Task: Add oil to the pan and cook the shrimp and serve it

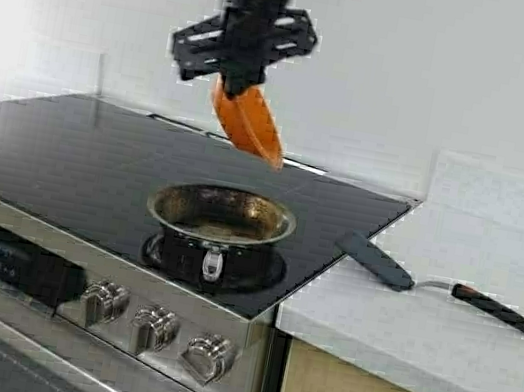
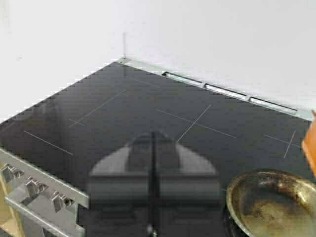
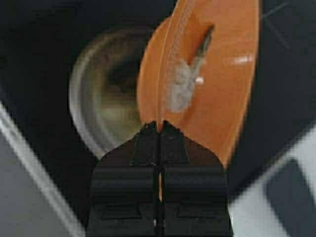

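Right claw (image 3: pixel 159 129) pinching tilted orange bowl (image 3: pixel 217 84), shrimp (image 3: pixel 178 89) blurred

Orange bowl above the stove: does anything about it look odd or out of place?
The orange bowl hangs steeply tilted in the right claw, above and behind the pan. The shrimp clings inside the bowl; the pan holds none. Nothing looks spilled.

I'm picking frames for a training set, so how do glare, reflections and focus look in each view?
High view: bright washout at the far left edge, and the cooktop mirrors the pale wall. Left wrist view: the left pincer is soft up close, and the glass shows no clear reflection of it. Right wrist view: the right pincer is fairly sharp, but the orange bowl's far parts and the shrimp are blurred, and so is the pan behind them.
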Controlling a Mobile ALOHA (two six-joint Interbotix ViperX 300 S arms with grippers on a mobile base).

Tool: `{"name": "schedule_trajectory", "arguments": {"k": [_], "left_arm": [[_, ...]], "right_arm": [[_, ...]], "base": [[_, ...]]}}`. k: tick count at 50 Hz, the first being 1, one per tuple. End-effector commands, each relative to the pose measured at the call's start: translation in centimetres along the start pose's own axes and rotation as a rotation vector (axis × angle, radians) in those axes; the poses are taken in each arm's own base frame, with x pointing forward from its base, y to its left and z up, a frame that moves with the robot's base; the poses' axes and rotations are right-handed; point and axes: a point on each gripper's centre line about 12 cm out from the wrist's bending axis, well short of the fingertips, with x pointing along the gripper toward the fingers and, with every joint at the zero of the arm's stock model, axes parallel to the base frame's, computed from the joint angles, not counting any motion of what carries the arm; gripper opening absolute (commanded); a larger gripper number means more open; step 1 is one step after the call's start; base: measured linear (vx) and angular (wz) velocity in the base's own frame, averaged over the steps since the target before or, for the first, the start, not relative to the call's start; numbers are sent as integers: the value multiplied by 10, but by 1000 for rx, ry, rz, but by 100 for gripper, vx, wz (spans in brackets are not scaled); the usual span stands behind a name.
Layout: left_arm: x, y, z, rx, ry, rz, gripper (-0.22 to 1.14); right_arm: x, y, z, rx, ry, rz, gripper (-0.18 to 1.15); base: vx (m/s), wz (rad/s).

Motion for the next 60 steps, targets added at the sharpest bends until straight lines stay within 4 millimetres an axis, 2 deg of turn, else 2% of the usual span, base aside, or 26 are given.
{"name": "schedule_trajectory", "arguments": {"k": [1, 9, 22, 34, 41, 54, 60], "left_arm": [[1, 0, 4, 0, -9, 0, 3], [1, 0, 4, 0, -9, 0, 3], [1, 0, 2, 0, -6, 0, 3], [1, 0, 2, 0, -5, 0, 3], [1, 0, 2, 2, -5, 0, 3], [1, 0, 2, 3, -6, 0, 3], [1, 0, 2, 2, -5, 0, 3]], "right_arm": [[1, -14, 29, 127, -84, 178, 5], [20, -40, 27, 311, -118, 358, 5], [49, -70, 0, 577, -163, 516, 5], [65, -71, -18, 807, -278, 725, 5], [77, -68, -41, 891, -268, 729, 5], [84, -80, -57, 1078, -379, 824, 5], [92, -84, -76, 1170, -333, 825, 5]], "base": [[0, 0], [0, 0], [0, 0], [0, 0], [0, 0], [0, 0], [0, 0]]}}
